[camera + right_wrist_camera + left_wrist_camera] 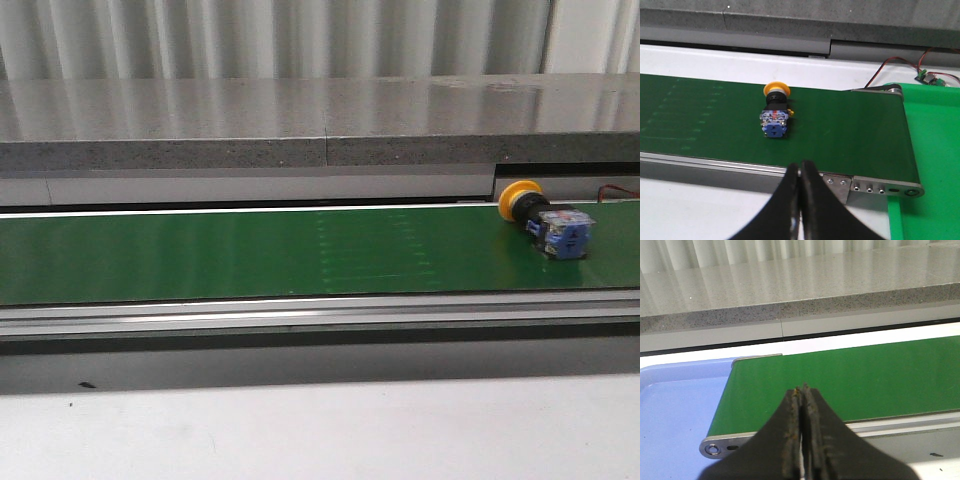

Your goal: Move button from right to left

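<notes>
The button (pixel 547 219) lies on its side on the green conveyor belt (pixel 250 252) at the far right in the front view, yellow cap toward the back, blue and clear body toward the front. It also shows in the right wrist view (pixel 775 110). My right gripper (pixel 800 167) is shut and empty, over the belt's near rail, short of the button. My left gripper (pixel 802 390) is shut and empty, over the belt's left end (pixel 840 380). Neither gripper shows in the front view.
A blue tray (pixel 675 405) sits off the belt's left end. A green tray (pixel 935 150) sits off the belt's right end, with a small circuit board and wires (pixel 927 76) behind it. A grey stone ledge (pixel 300 120) runs behind the belt.
</notes>
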